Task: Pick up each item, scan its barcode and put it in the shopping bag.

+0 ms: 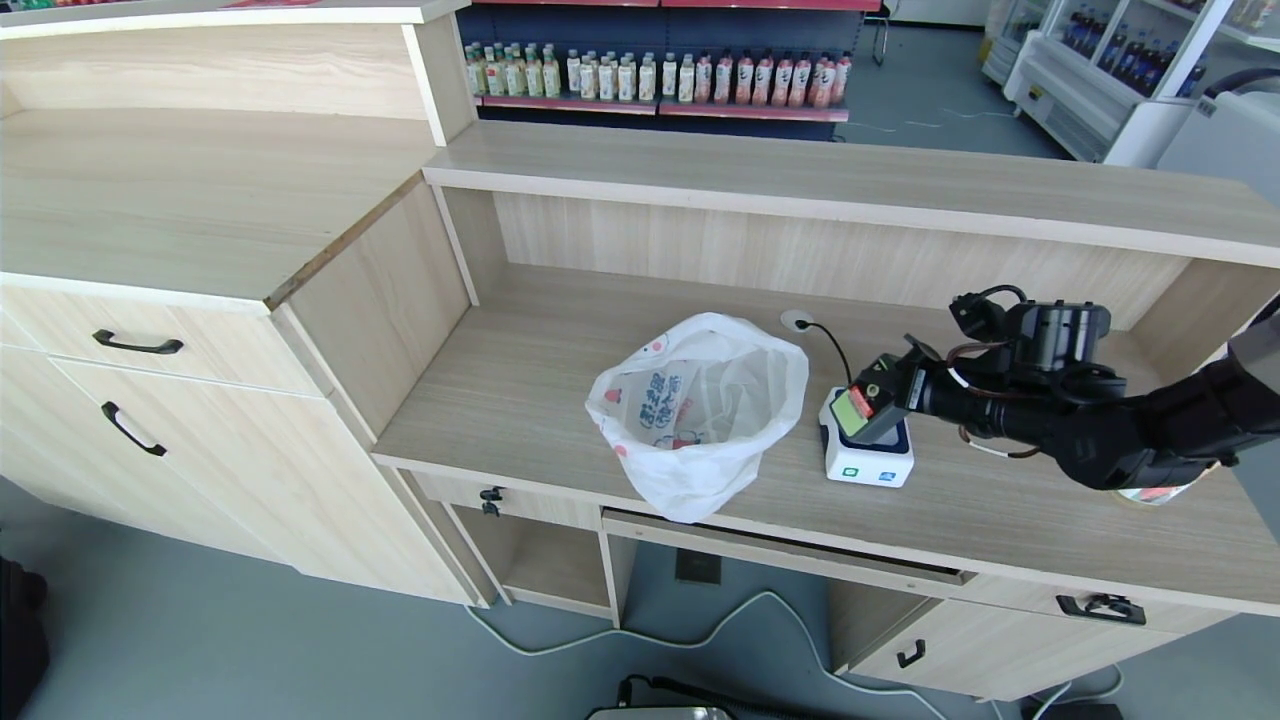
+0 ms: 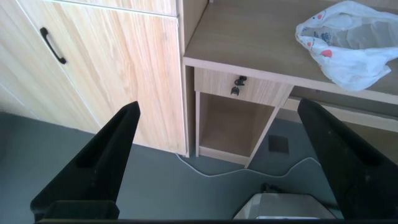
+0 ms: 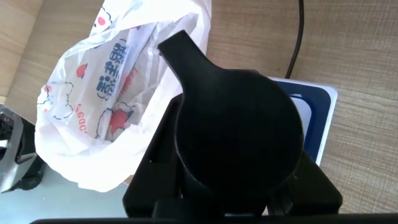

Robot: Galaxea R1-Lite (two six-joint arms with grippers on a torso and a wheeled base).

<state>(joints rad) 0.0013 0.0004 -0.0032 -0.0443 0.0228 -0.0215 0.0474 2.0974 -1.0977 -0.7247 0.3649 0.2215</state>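
My right gripper (image 1: 893,392) is shut on a small green-and-red item (image 1: 856,410), held just above the white barcode scanner (image 1: 868,462) with its blue top. In the right wrist view the item's dark round underside (image 3: 239,130) hides the fingers, with the scanner (image 3: 318,115) behind it and the shopping bag (image 3: 99,118) beside it. The white printed shopping bag (image 1: 700,415) stands open on the counter, to the left of the scanner. My left gripper (image 2: 217,155) hangs open high out past the counter's front edge, above the floor, with nothing between its fingers (image 2: 99,162); the bag (image 2: 351,37) lies far off.
A black cable (image 1: 830,345) runs from the scanner to a hole in the counter. Another item (image 1: 1155,494) peeks out under my right arm near the counter's front right. A raised shelf (image 1: 850,185) borders the back. Cupboards with black handles (image 1: 135,345) stand to the left.
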